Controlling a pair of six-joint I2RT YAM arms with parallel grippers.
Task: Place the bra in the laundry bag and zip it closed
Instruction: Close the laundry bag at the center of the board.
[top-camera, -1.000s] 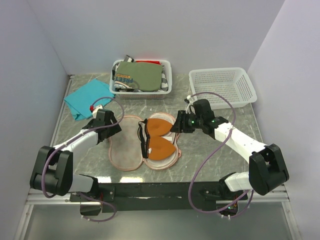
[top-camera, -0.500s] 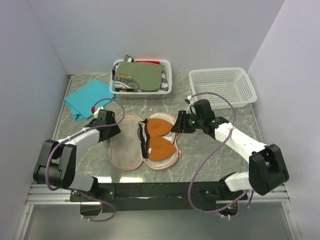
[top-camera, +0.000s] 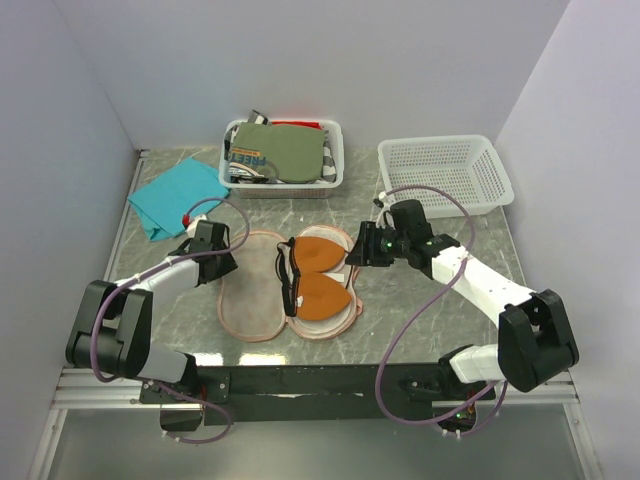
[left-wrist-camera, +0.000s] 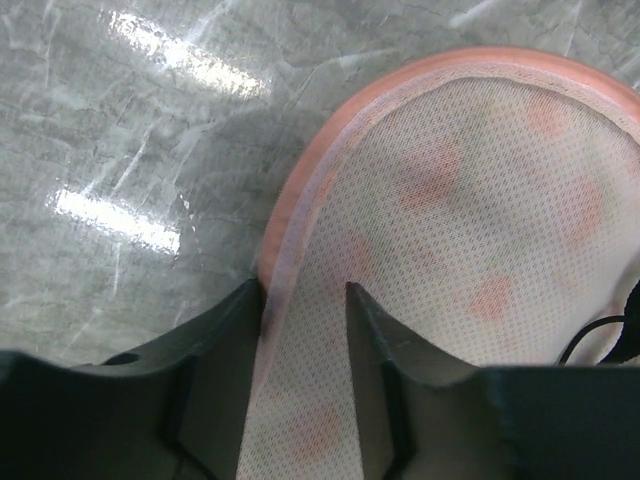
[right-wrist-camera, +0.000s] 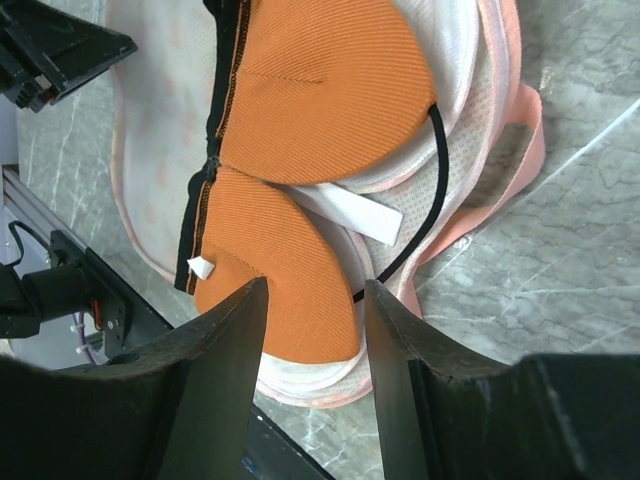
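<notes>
Nearest us, at the bottom of the top view, sit the two arm bases; both arms reach up the frame onto the grey marbled table (top-camera: 430, 310).

The laundry bag (top-camera: 250, 295) lies opened flat at frame centre. Its empty flap is on the left, and its right half carries the bra (top-camera: 322, 295). Both orange cups are seated inside that half, so loading looks done. The black strap (right-wrist-camera: 430, 190) loops toward the bag's rim at the right of the wrist view. We judge it could catch in the zipper.

The left gripper (left-wrist-camera: 300, 295) is at the flap's outer left edge. Its jaws straddle the pink rim, one finger outside and one on the mesh lining. They stand partly apart, and the gap is wider than the fabric, so nothing is pinched yet. The position suits lifting the flap over the bra.

The right gripper (right-wrist-camera: 315, 288) hovers over the bag's right side, above the lower cup in its own view. Its jaws are about half open and hold nothing. We read this as standing ready to steady that half.

Farther up the frame, a teal cloth (top-camera: 178, 195) lies at upper left. A white basket (top-camera: 285, 189) holds an olive garment (top-camera: 290, 150). A white mesh basket (top-camera: 445, 208) sits at upper right. None of these bear on the task.
</notes>
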